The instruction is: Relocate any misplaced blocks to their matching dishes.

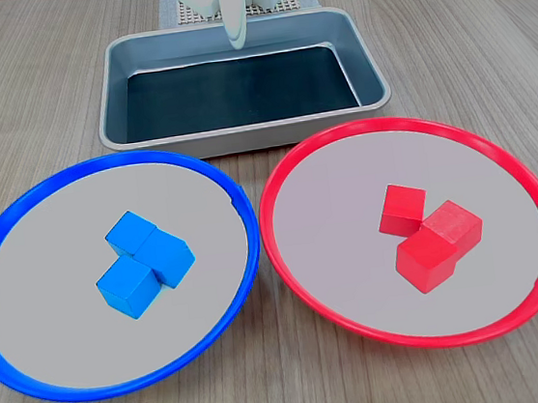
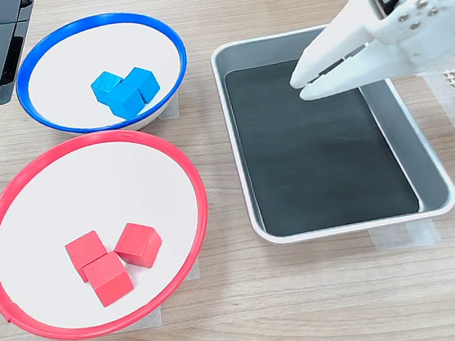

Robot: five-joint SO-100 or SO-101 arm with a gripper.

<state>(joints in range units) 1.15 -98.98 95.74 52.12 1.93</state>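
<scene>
The white gripper (image 2: 304, 85) hangs over the grey tray (image 2: 436, 196), jaws seemingly together, holding and touching nothing

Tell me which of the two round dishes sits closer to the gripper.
The blue-rimmed dish, holding three blue blocks. In the second exterior view it lies nearer the gripper than the red-rimmed dish.

Three bright blue solid cubes (image 1: 143, 263) sit in one round shallow blue-rimmed plate (image 1: 18, 215) on the first exterior view's left, and three glossy red solid cubes (image 1: 428, 232) in one red-rimmed plate (image 1: 290, 175) on the right. One rectangular grey metal tray (image 1: 242, 134) lies beyond them, and one white robot gripper (image 2: 304, 83) is above it.
</scene>
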